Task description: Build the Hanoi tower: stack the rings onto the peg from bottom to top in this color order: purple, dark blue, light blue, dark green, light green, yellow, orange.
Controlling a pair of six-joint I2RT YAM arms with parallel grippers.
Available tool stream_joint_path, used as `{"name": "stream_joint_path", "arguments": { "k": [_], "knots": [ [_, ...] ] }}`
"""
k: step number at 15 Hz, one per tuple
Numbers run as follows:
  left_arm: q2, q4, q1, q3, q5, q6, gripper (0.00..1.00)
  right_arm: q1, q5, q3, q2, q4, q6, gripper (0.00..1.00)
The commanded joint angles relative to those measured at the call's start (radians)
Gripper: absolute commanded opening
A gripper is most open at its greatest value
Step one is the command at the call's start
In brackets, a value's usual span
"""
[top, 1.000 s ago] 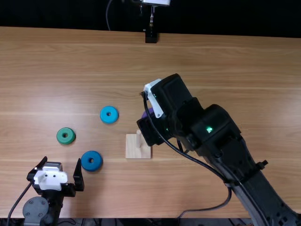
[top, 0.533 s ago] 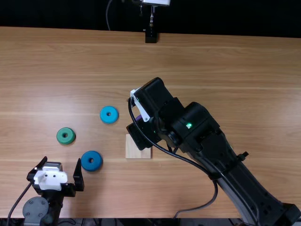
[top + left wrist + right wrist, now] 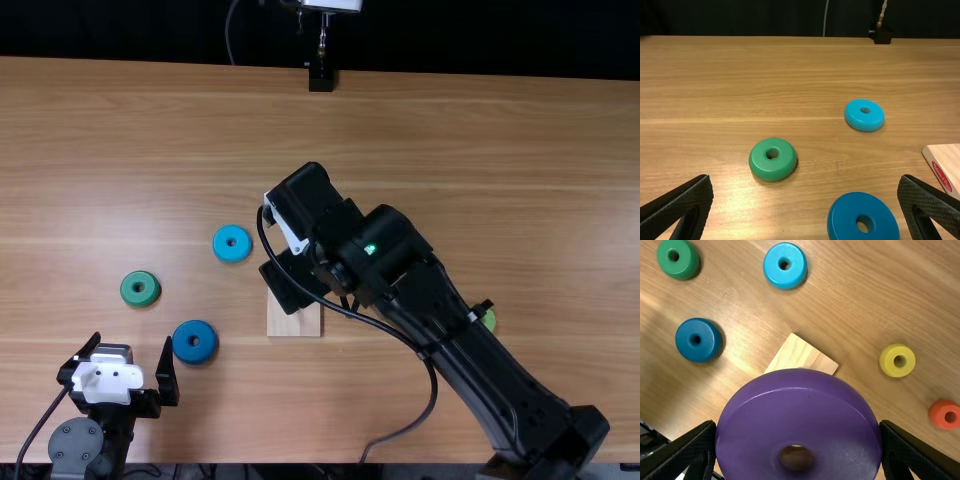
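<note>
My right gripper (image 3: 289, 282) is over the wooden base (image 3: 294, 322) in the top view. In the right wrist view, the right gripper (image 3: 798, 425) is shut on the purple ring (image 3: 800, 415), held above the base (image 3: 802, 356); the peg is hidden. My left gripper (image 3: 133, 342) stands open at the lower left, and in its wrist view the left gripper (image 3: 805, 179) has nothing between its fingers. The dark blue ring (image 3: 195, 341), light blue ring (image 3: 232, 243) and dark green ring (image 3: 140, 289) lie left of the base. A light green ring (image 3: 489, 320) is partly behind the right arm.
The right wrist view has a yellow ring (image 3: 897, 360) and an orange ring (image 3: 945, 414) lying on the table. A black stand (image 3: 321, 77) is at the table's far edge (image 3: 450, 76). The right arm crosses the table's near right part.
The right gripper has moved left with the purple ring, to above the base, covering the peg that showed earlier. The light green ring has come into sight. My left arm has kept still.
</note>
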Motion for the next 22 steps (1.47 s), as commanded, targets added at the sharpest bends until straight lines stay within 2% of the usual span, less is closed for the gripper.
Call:
{"name": "stream_joint_path", "arguments": {
  "k": [1,13,22],
  "knots": [
    [-0.012,-0.079,0.004,-0.105,0.012,0.014,1.00,0.015,-0.007,0.027,0.020,0.003,-0.004,0.00],
    [-0.012,-0.079,0.004,-0.105,0.014,0.014,1.00,0.038,-0.014,0.061,0.056,0.003,-0.002,0.00],
    [-0.012,-0.079,0.004,-0.105,0.012,0.014,1.00,0.032,-0.012,0.038,0.056,-0.005,-0.016,0.00]
  ]
}}
